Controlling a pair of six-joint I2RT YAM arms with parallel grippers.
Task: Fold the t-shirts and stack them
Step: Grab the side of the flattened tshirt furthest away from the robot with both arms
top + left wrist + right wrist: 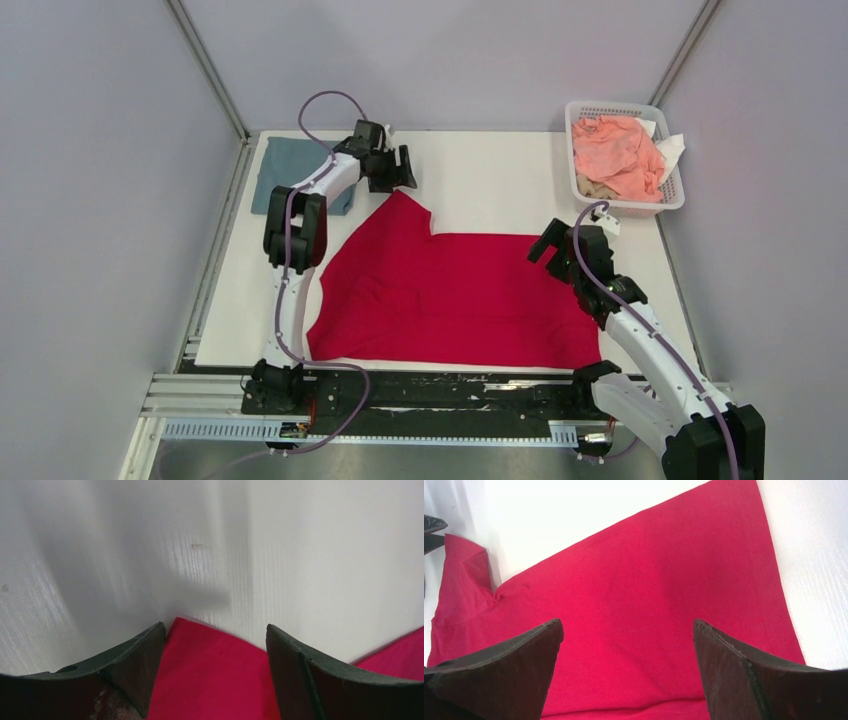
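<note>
Top external: red shirt [460,290] laid flat, ready for folding.
Left pincer [403,178] open astride sleeve tip [210,665] to pinch it; right pincer [548,247] open over far corner; both empty.

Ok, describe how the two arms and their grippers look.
Both arms have white link shells with black joint housings: left arm, right arm. A thin purple cable loops along each. The left gripper and right gripper have dark wedge-shaped fingers with scuffed inner faces.
</note>
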